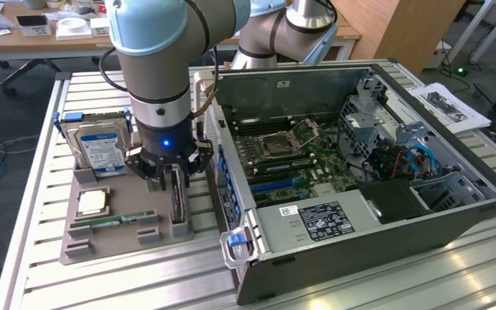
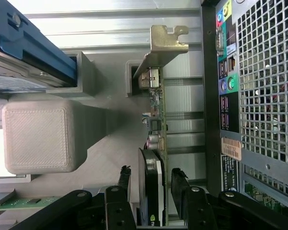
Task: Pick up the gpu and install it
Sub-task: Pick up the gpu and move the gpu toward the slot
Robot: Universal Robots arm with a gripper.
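One gpu (image 1: pixel 177 200) (image 2: pixel 151 189), upright in the grey tray's (image 1: pixel 119 237) slot along the edge nearest the one open computer case (image 1: pixel 360 258). My pincer (image 1: pixel 172 179) (image 2: pixel 152 178) straddles it, fingers (image 2: pixel 180 184) apart. Same tray: one hard drive (image 1: pixel 100 150), one processor (image 1: pixel 93 201), one memory stick (image 1: pixel 114 221).

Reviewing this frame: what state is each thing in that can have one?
gripper: open, fingers either side of the gpu, not clamped.
gpu: standing on edge in the grey holder, not yet lifted.
hard drive: upright in the holder.
processor chip: lying flat on the holder.
memory stick: resting in the holder.
computer case: on its side, side panel off, interior exposed.
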